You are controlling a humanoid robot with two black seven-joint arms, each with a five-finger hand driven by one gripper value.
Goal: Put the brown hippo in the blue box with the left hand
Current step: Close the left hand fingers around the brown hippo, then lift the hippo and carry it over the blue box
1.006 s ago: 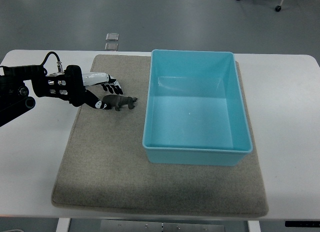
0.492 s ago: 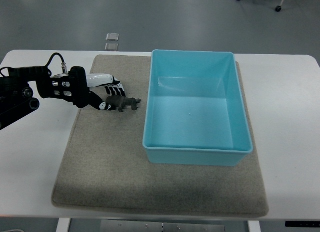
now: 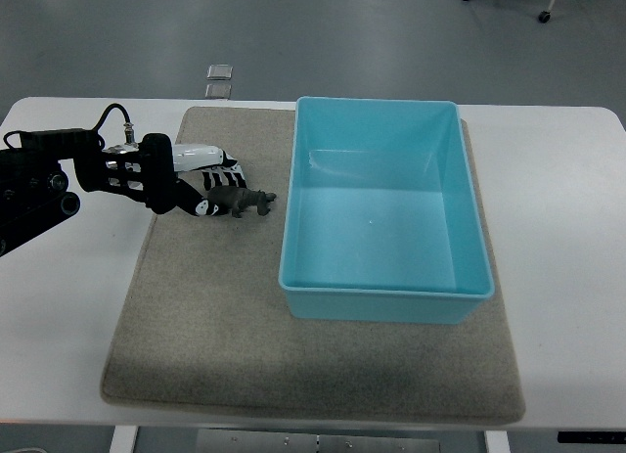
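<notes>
A white counter (image 3: pixel 59 306) carries a grey mat (image 3: pixel 205 326). At its left, the left hand (image 3: pixel 201 184) has crept rightward over the last second, its fingers now closing around the brown hippo (image 3: pixel 242 200), nudged slightly toward the blue box (image 3: pixel 386 294), which sits empty.

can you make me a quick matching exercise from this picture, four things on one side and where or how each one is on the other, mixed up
Things:
1. brown hippo
2. blue box
3. left hand
4. grey mat

Places or states:
A. lies flat under the box and the toy
B. nothing inside it
C. reaches in from the left edge, fingers at the toy
D. on the mat, just left of the box

Pairs: 1-D, 2-B, 3-C, 4-A
</notes>
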